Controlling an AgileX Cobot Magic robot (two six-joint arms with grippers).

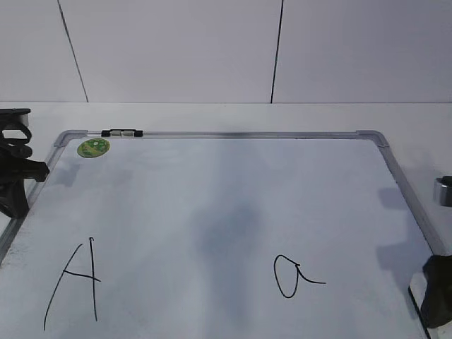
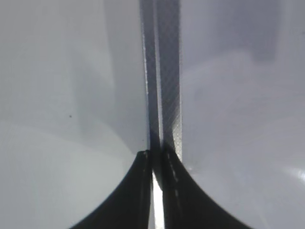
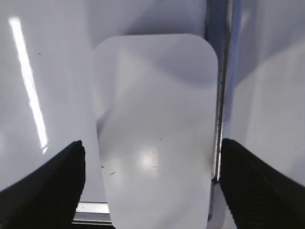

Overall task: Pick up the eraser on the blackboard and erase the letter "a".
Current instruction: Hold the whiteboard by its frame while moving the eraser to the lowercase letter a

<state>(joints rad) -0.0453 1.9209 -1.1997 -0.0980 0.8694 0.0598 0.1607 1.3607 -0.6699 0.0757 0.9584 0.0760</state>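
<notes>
The blackboard is a white board with a silver-grey frame (image 1: pixel 247 133). The letter "a" (image 1: pixel 291 277) is drawn at its lower right. The eraser (image 3: pixel 155 129), white and rounded with a faint grey logo, lies flat on the board by the right frame rail (image 3: pixel 220 95). My right gripper (image 3: pixel 151 157) is open, with one finger on each side of the eraser and a small gap at both; it shows dark at the board's lower right corner (image 1: pixel 438 300). My left gripper (image 2: pixel 153 157) is shut and empty over the left frame rail (image 2: pixel 167 71), at the far left (image 1: pixel 18 166).
A capital "A" (image 1: pixel 74 286) is drawn at the board's lower left. A green round sticker (image 1: pixel 92 147) and a black clip (image 1: pixel 121 133) are at the top left. A silver part of my right gripper shows at the right edge. White wall panels stand behind.
</notes>
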